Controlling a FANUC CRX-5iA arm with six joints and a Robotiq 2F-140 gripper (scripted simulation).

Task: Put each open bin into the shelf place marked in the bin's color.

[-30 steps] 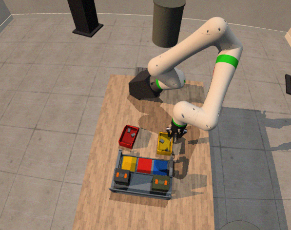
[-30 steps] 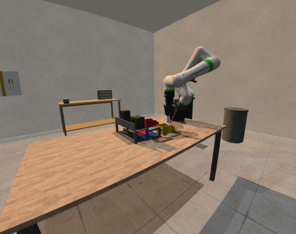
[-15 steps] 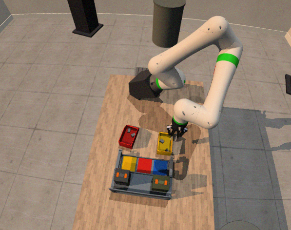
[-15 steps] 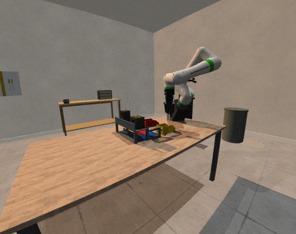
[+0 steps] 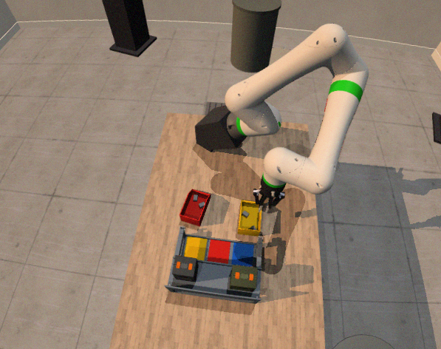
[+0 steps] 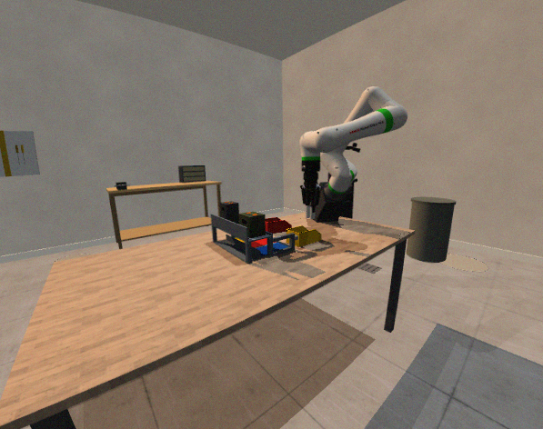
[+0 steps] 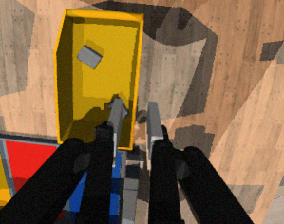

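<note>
The yellow bin (image 5: 249, 222) stands on the table just in front of the shelf (image 5: 216, 264), with grey parts in it. It also shows in the wrist view (image 7: 100, 77) and in the exterior view (image 6: 304, 235). The red bin (image 5: 194, 211) stands to its left, with parts in it. My gripper (image 5: 267, 204) hangs above the yellow bin's right wall and near end, clear of the bin. Its fingers are nearly shut with a narrow gap, and nothing is between them. The shelf shows a yellow mark (image 5: 195, 248), a red mark (image 5: 219, 251) and a blue mark (image 5: 243, 254).
A black box (image 5: 185, 267) and a green box (image 5: 243, 277) sit on the shelf's upper board behind the marks. The arm's dark base (image 5: 213, 129) stands at the table's far end. A grey drum (image 6: 430, 228) stands on the floor beside the table.
</note>
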